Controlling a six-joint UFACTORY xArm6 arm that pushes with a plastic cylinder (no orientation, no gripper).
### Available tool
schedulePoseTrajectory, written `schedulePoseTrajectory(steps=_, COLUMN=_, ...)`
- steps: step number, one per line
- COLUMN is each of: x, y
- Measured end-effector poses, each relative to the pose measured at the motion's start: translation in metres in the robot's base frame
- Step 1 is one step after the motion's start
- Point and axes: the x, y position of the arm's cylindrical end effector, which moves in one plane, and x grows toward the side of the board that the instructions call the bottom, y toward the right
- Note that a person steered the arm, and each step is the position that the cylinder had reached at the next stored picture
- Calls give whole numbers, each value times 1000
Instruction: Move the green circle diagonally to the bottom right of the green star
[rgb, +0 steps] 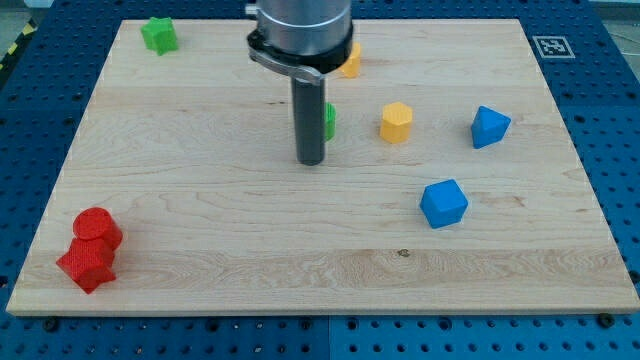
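Observation:
The green star (158, 35) sits at the view's top left of the wooden board (200, 200). The green circle (329, 121) is near the middle top, mostly hidden behind my rod; only its right edge shows. My tip (311, 160) rests on the board just to the left of and slightly below the green circle, touching or nearly touching it.
A yellow block (350, 60) is partly hidden behind the arm at the top. A yellow hexagon (396, 122) lies right of the green circle. Two blue blocks (489, 126) (444, 203) lie at the right. A red circle (98, 229) and red star (86, 263) sit at the bottom left.

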Motion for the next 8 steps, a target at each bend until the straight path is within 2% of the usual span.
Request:
schedulePoseTrajectory(steps=2, x=1, y=42)
schedulePoseTrajectory(steps=8, x=-12, y=42)
